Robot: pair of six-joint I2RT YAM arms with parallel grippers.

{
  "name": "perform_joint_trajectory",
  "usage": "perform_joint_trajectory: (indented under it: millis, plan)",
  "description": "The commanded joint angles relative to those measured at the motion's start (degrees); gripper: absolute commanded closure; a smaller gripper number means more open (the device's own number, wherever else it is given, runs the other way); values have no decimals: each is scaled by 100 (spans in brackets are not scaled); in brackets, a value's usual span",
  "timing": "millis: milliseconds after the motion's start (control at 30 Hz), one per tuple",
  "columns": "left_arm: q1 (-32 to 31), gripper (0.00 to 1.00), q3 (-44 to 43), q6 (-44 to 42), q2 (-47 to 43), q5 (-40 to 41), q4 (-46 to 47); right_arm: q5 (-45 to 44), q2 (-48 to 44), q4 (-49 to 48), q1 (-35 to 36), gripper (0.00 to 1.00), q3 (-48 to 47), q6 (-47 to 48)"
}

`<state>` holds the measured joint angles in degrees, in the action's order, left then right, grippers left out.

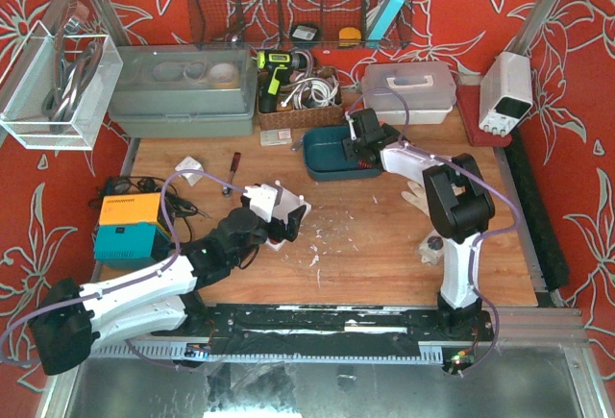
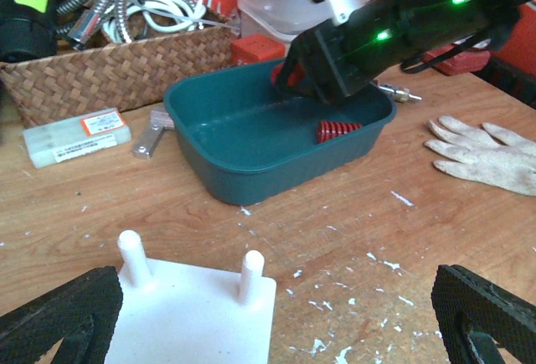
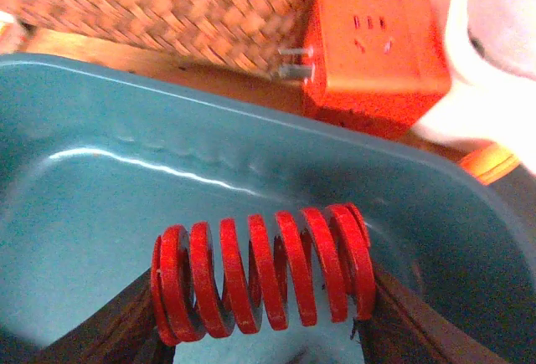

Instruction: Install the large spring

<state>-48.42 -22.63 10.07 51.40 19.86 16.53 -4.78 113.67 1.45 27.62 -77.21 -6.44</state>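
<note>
My right gripper (image 1: 357,149) reaches into the teal bin (image 1: 317,171) and is shut on the large red spring (image 3: 260,272), which lies lengthwise between its two fingers just above the bin floor. In the left wrist view the spring (image 2: 287,74) shows partly behind that gripper, and a smaller red spring (image 2: 337,129) lies on the bin floor. My left gripper (image 2: 276,297) is open wide well above the white base plate (image 2: 197,318), which carries two upright pegs and rests on the table (image 2: 335,213). The plate (image 1: 291,218) lies near the table's middle.
A wicker basket (image 2: 109,67) of cables stands behind the bin, an orange socket block (image 3: 373,38) beside it. A white glove (image 2: 486,155) lies to the right. A small white box (image 2: 75,136), a screwdriver (image 1: 232,170) and an orange-teal unit (image 1: 130,226) are at the left.
</note>
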Motion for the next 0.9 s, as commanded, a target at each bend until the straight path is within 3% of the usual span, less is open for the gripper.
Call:
perform_joint_trajectory:
  millis: [0,167,333,467,567,700,867]
  plan:
    - [-36,0,-79,70,-92,433,84,487,-647,-593,47,69,415,846]
    - [-28,0,-14,413,-347,738,0,1111,-1445,-1337,308,71,1303,1961]
    - [105,2,-109,925,-472,457,-202,1130,-2133,-1575,801,74,1991,2976]
    - [460,16,-397,1637,-545,-378,-940,1196,-2726,-1679,1192,75,2475,3415]
    - [945,28,-428,2050,-786,-1352,-1198,1801,-3208,-1766,1412,78,2916,3930]
    - [1357,44,-655,2146,-961,-2247,-1577,2185,-3799,-2470,1794,84,3794,4976]
    - [1397,45,-1085,1808,-657,-3333,-1894,1986,-4211,-2240,2244,85,4004,5565]
